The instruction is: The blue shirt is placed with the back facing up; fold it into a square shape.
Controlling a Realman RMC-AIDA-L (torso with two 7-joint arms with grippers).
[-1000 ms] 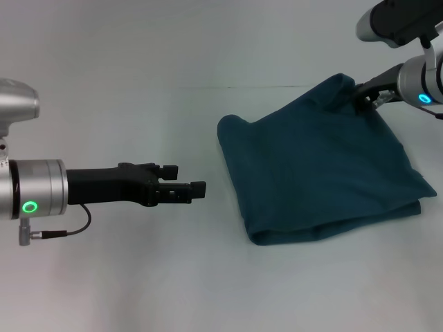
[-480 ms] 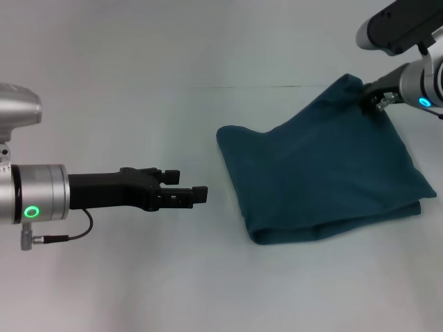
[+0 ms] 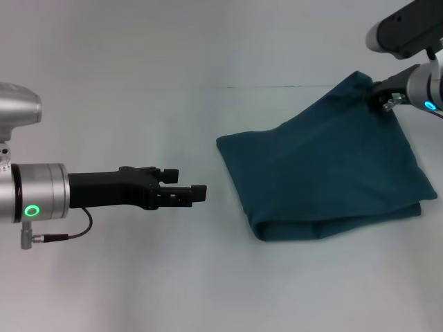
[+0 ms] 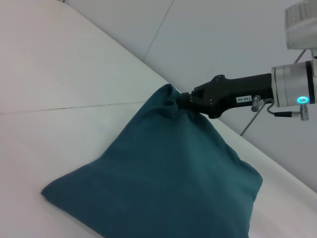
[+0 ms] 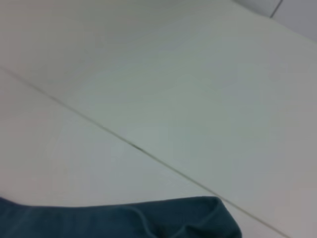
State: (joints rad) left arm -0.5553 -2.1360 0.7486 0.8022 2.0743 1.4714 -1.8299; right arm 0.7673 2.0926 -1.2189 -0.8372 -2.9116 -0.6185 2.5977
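As the right gripper (image 3: 379, 95), clamped on the far right corner of the blue shirt (image 3: 325, 173), drags it farther outward than a moment ago, the folded bundle stretches flatter on the surface (image 3: 138, 277), while the left gripper (image 3: 194, 194) waits fully open nearby.

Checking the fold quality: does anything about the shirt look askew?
Yes. The right pincer pinches the blue shirt at its far corner, lifting it into a peak, so the fold isn't flat or square. The left pincer hovers apart.
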